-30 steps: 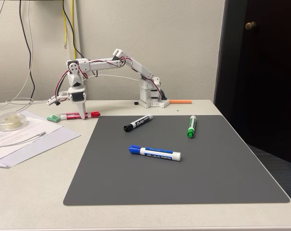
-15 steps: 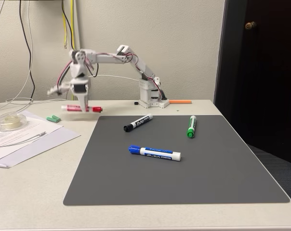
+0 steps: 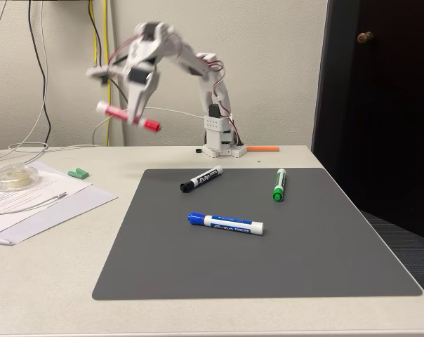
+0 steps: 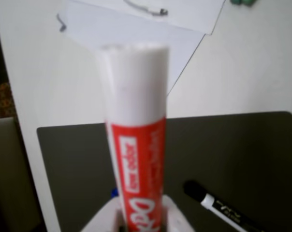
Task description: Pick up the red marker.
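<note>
A beige textured wall (image 3: pixel 282 63) is standing behind the white table (image 3: pixel 50 281), meeting a dark door (image 3: pixel 380 105).

My arm: raised high from its base, elbow bent, wrist angled downward to the left in the fixed view. My gripper (image 3: pixel 131 114): motion-blurred, well above the table, fingers clamped on the red marker (image 3: pixel 128 116).

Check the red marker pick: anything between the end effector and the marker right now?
Nothing visible. The end effector is already shut on the red marker, holding it tilted in the air well above the table. The black marker, green marker and blue marker lie on the grey mat, clear of it.
</note>
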`<state>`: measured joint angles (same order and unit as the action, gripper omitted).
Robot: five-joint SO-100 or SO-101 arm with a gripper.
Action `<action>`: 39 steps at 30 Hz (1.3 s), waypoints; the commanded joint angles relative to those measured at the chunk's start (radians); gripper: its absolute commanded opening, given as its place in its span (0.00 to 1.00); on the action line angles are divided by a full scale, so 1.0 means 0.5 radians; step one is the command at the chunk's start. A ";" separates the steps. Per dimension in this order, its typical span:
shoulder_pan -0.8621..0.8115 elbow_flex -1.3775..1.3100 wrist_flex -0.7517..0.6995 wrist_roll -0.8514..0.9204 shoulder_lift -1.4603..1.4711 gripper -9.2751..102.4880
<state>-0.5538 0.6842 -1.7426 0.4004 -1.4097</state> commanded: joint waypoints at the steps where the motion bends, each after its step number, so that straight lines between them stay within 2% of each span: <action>1: 0.181 0.006 -0.009 -0.178 -0.337 0.08; 8: 0.589 0.025 -0.009 -0.696 -0.816 0.08; 13: 0.813 0.298 0.049 -0.874 -1.184 0.08; 20: 1.025 1.420 0.638 -0.822 -2.006 0.08; 29: 1.043 2.172 1.227 -0.718 -2.448 0.08; 39: 1.083 2.780 1.528 -0.669 -2.816 0.08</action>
<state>-0.0230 2.0433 -1.0155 0.0598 -2.7796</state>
